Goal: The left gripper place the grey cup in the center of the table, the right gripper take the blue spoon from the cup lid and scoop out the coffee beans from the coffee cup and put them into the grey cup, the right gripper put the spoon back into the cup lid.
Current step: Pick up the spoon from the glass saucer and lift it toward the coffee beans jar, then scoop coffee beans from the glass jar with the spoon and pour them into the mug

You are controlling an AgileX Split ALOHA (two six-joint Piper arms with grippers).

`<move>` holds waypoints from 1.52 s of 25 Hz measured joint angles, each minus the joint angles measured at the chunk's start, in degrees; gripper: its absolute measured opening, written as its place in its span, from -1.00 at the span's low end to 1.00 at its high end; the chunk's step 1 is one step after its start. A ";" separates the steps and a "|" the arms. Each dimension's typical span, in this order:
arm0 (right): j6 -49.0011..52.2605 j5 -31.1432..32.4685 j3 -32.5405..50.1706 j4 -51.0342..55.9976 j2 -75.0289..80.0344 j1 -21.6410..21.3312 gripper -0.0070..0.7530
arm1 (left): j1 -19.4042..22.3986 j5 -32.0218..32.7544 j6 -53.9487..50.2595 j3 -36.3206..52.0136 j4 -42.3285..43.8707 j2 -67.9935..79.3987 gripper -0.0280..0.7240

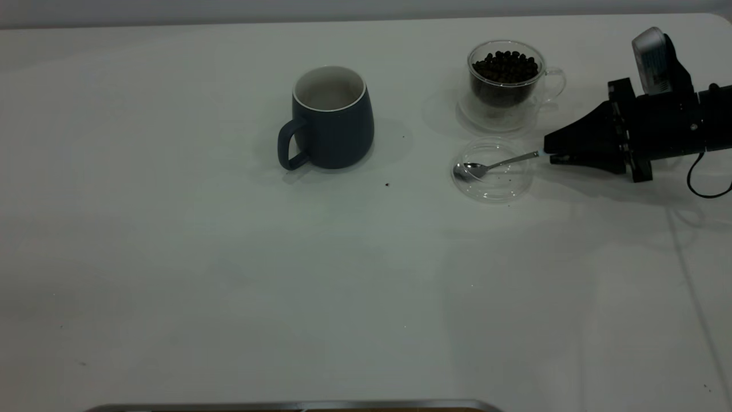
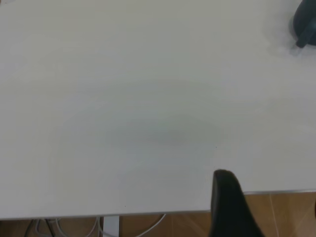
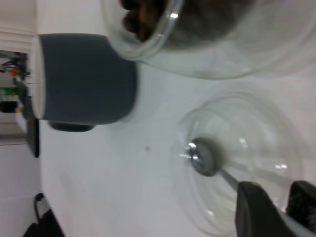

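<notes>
- Two cups stand on the white bench (image 1: pixel 171 257): the grey cup (image 1: pixel 331 117) near the middle, upright, its handle toward the front left in the exterior view, and the glass coffee cup (image 1: pixel 506 77) well to its right, filled with dark coffee beans (image 1: pixel 506 66).
- Just in front of the coffee cup lies the clear cup lid (image 1: pixel 493 170), with the spoon (image 1: pixel 492 166) resting in it, bowl down inside the lid, handle slanting up over the rim toward the right.
- Coming in low from the right edge, the right hand (image 1: pixel 548 153) has its fingers closing on the tip of the spoon's handle.
- Out of the exterior view, the left hand (image 2: pixel 229 205) shows only one dark finger in its wrist view, over the bench's edge; I cannot tell how wide it stands.
- A few loose specks lie on the bench between grey cup and lid.
</notes>
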 joint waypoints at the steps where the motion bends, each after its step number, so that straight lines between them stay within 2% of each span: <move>1: 0.00 0.72 0.00 0.07 0.00 0.00 -0.66 | 0.00 0.00 0.00 0.00 0.00 0.00 0.34; 3: 0.00 1.30 0.00 0.26 -0.05 0.00 -0.72 | 0.00 0.00 -0.11 0.00 0.00 0.00 0.34; 24: 1.65 2.69 0.00 -5.16 -6.07 -1.36 -0.72 | 0.00 0.00 -0.11 0.00 0.00 0.00 0.34; 31: 3.43 5.13 0.00 -8.95 -10.77 -1.67 -0.72 | 0.00 0.00 -0.06 0.00 0.00 0.00 0.34; 38: 3.60 5.33 0.00 -3.43 -15.79 -1.67 -0.72 | 0.00 0.00 0.02 0.00 0.00 0.00 0.34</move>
